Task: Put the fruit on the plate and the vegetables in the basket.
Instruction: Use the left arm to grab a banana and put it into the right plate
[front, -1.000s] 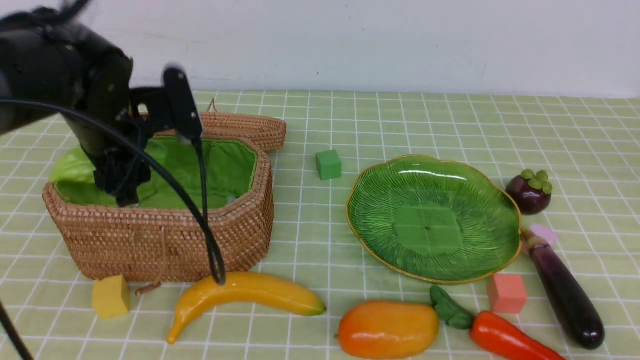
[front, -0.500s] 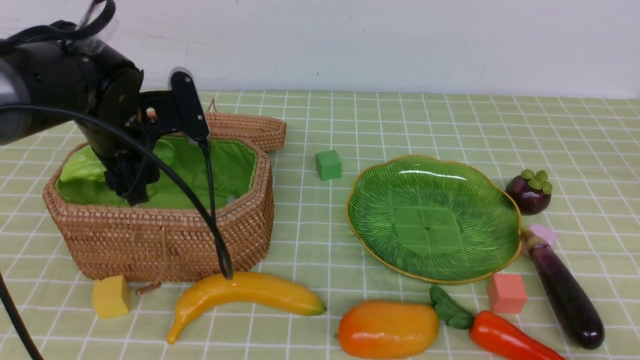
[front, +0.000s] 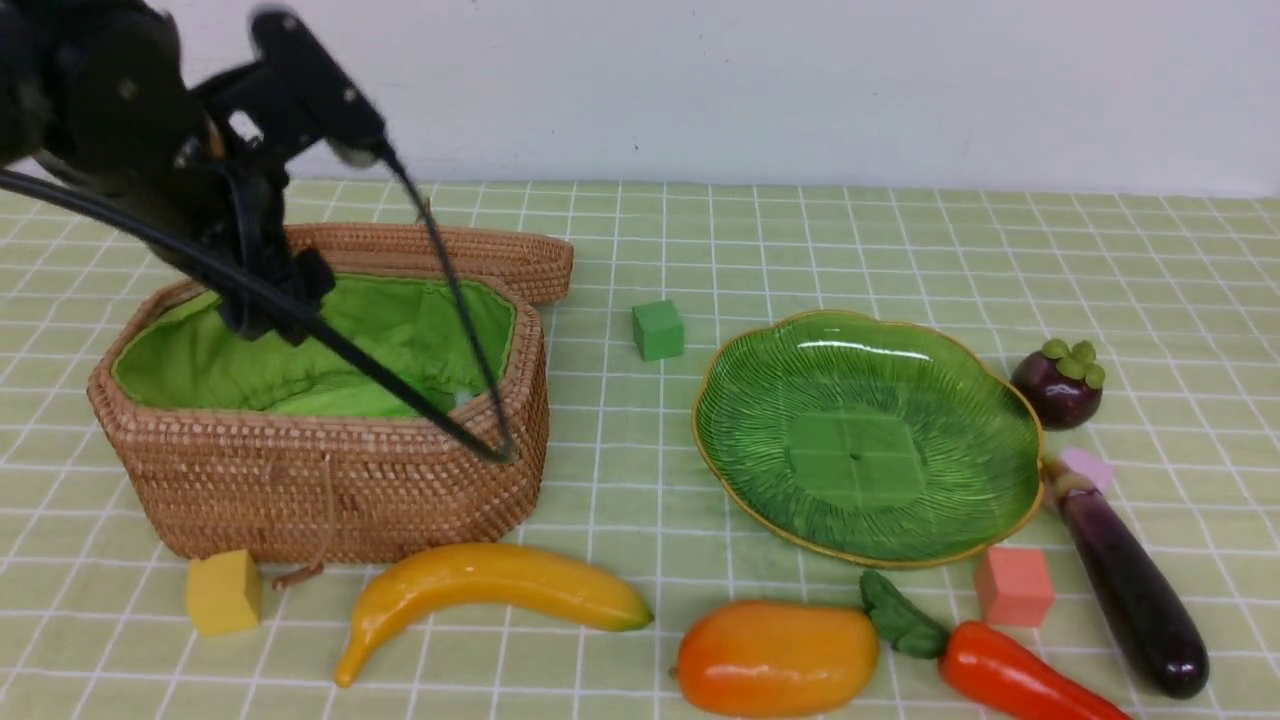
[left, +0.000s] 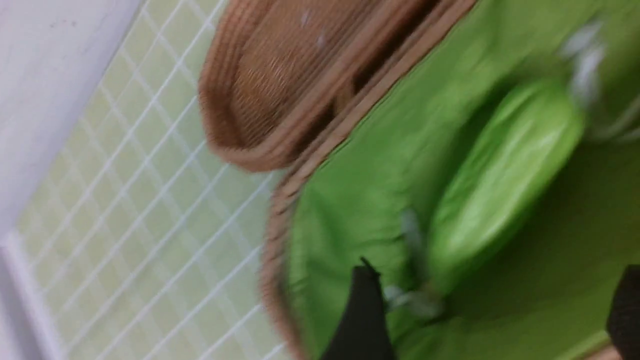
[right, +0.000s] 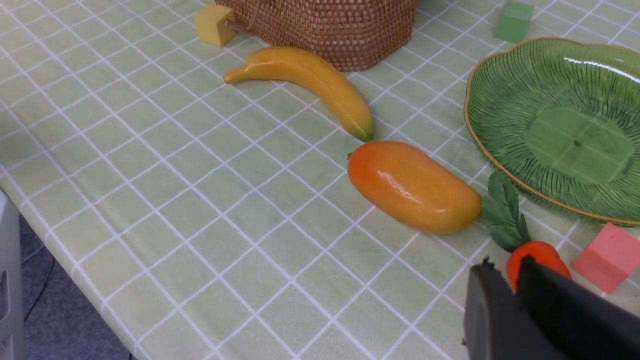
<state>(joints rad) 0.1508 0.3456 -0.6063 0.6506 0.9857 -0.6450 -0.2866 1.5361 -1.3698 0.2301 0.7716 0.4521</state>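
My left gripper hangs open above the wicker basket, holding nothing. In the left wrist view the light-green gourd lies loose on the green lining, beyond the spread fingertips. The green plate is bare. A banana and a mango lie along the front edge, and the carrot is to their right. The eggplant and mangosteen sit right of the plate. My right gripper is slightly open and empty, low over the carrot.
The basket's lid lies open behind it. Foam cubes stand about: green left of the plate, yellow at the basket's front corner, salmon between plate and eggplant. The table's edge shows in the right wrist view.
My left arm has risen out of the basket, its jaws wider. The gourd, seen earlier at the basket's left end, has dropped below the rim.
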